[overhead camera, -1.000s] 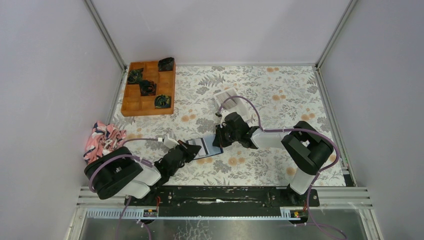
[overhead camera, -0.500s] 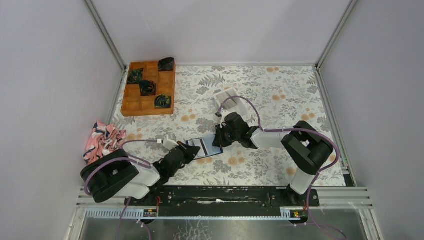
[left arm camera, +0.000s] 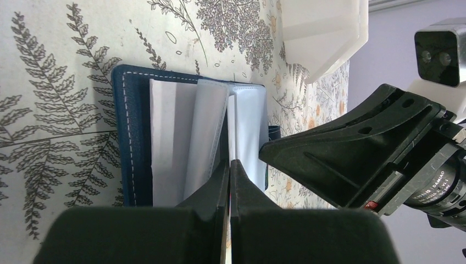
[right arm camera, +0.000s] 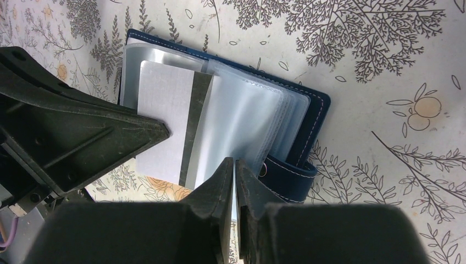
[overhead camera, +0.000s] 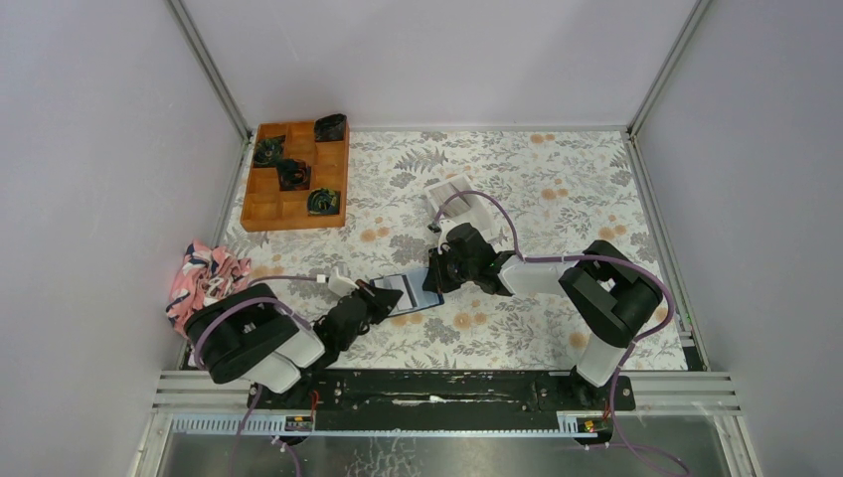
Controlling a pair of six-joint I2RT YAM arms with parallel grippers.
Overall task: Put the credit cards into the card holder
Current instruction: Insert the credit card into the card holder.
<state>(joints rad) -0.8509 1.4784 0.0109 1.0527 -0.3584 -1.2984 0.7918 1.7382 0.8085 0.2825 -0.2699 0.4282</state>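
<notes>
Seemingly midway: one striped card (right arm camera: 165, 121) lies partly sleeved in the open wallet (right arm camera: 317, 110) mid-table. Left gripper (left arm camera: 229, 165) jaws together beside it, right gripper (right arm camera: 234, 163) pinching a clear sleeve (right arm camera: 242, 121). Other cards unseen.

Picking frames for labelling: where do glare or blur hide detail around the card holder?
Right wrist view: clear sleeves of the card holder shine, hazing the pockets; the right gripper is a dark blur. Left wrist view: the left gripper blurs likewise, the white box nearly washes out. Top view: evenly lit.
</notes>
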